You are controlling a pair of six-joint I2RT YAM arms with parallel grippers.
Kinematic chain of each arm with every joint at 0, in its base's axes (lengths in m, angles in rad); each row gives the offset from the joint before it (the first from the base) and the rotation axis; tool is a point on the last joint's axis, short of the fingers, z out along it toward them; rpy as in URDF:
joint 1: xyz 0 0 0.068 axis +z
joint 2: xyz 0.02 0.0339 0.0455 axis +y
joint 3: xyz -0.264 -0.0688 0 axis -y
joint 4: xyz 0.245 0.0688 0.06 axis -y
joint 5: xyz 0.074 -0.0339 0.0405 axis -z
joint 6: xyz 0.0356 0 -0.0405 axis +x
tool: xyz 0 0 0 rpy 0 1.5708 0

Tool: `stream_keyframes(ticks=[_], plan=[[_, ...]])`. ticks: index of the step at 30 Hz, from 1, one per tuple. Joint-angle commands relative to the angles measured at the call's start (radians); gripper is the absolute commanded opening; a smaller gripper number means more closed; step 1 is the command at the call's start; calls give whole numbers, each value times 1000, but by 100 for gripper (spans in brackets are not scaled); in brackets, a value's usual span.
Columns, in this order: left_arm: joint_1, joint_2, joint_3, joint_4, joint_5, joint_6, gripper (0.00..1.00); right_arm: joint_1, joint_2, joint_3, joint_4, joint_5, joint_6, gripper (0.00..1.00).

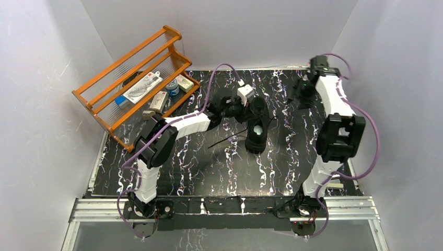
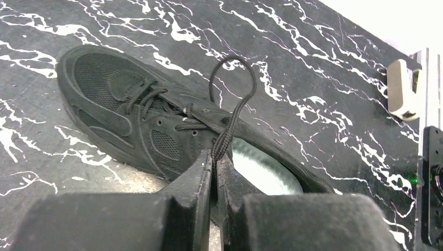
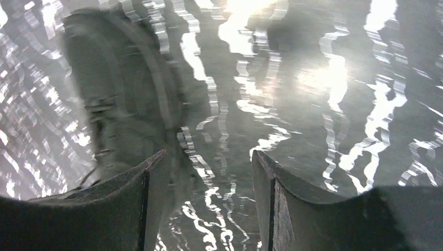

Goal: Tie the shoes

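A black sneaker (image 1: 257, 128) is seen lying on its sole near the middle of a black, white-veined table (image 1: 209, 172), toe toward the far wall and its pale insole (image 1: 257, 130) showing through the opening. The left gripper (image 1: 241, 111) is positioned just above the shoe.

From the left wrist view, the sneaker (image 2: 156, 120) is shown stretched diagonally, toe at the upper left and the insole (image 2: 261, 170) just behind the fingertips. The left gripper (image 2: 215, 157) is pressed together on a lace loop (image 2: 235, 99), with its fingers (image 2: 201, 172) pinched against the two strands at the loop's base. The loop is held arching up and away from the tips, above the collar of the shoe. The crossed laces over the tongue are seen further off, toward the toe.

A loose lace end (image 1: 227, 140) is seen trailing across the table to the left of the shoe's heel half.

The right gripper (image 1: 302, 97) is held well apart from the sneaker, out toward the far right of the table. In the blurred right wrist view, its fingers (image 3: 151, 193) are spread wide with nothing between them but the tabletop (image 3: 313, 104). The sneaker (image 3: 120, 94) is made out only as a dark shape beyond the left-hand finger.

An orange rack (image 1: 130, 78) holding small packets is set at the table's far left corner.
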State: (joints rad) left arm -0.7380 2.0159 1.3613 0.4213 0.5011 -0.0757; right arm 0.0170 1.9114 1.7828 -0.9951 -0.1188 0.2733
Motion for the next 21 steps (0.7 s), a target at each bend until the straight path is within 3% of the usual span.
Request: stream_keyframes(ticks=[1,5,8,16,21], plan=[[11,-7,57,-16,-80,-82,0,-161,-159,-186,147,71,17,65],[11,6,66,-38,-77,-85,0,-169,-251,-400,247,25,-49,53],[11,12,66,-45,-73,-87,0,-159,-266,-497,346,-166,-111,45],[11,13,66,-42,-69,-94,0,-105,-353,-773,839,-406,24,43],[12,22,76,-38,-63,-111,0,-83,-316,-835,953,-419,67,41]])
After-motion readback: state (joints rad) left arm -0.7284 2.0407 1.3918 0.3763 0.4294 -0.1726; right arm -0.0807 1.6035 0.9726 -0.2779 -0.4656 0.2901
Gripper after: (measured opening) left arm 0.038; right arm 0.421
